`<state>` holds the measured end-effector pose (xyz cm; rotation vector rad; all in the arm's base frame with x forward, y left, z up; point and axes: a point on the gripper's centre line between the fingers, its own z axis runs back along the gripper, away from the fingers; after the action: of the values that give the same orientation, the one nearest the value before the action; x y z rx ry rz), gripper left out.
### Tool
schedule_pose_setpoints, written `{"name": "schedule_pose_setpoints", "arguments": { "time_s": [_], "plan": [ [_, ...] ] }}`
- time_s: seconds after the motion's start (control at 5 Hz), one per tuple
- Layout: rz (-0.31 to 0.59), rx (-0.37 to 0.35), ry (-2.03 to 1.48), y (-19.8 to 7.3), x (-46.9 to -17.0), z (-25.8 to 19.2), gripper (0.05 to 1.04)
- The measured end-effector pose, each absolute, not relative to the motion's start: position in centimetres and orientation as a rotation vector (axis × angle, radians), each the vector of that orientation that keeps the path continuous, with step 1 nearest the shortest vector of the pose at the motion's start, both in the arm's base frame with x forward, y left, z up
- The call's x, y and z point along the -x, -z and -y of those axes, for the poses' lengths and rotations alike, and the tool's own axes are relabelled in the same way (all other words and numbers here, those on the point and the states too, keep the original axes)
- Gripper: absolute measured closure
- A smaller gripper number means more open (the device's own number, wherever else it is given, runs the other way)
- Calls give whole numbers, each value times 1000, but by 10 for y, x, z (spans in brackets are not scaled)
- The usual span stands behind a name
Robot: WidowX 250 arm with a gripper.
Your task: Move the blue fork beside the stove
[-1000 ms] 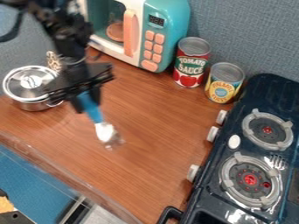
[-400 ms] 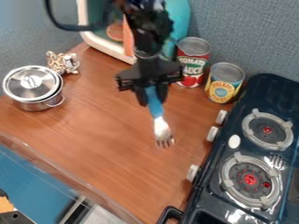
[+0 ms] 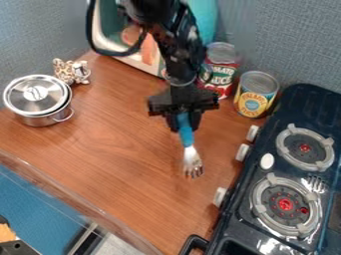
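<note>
Blue fork [image 3: 185,130], handle top hidden in gripping tool [image 3: 184,124], stove [image 3: 291,164] cut off.

Near the back edge of the desk [image 3: 113,149], the arm [image 3: 178,50] partly hid the microwave [image 3: 205,20] and red can [image 3: 224,74]. The view cut off the stove [image 3: 293,107]. The end effector [image 3: 183,125] covered the fork [image 3: 191,155]'s top.

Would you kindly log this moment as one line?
tool: holding fork by blue handle | fork: tines down, over counter | stove: across gap from fork | placing: not done
</note>
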<state>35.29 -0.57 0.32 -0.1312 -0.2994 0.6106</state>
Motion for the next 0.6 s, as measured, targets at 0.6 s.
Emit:
{"name": "schedule_pose_setpoints", "arguments": {
  "time_s": [0.6],
  "plan": [
    [250, 94, -618, 26, -360, 3, 307]
  ]
}}
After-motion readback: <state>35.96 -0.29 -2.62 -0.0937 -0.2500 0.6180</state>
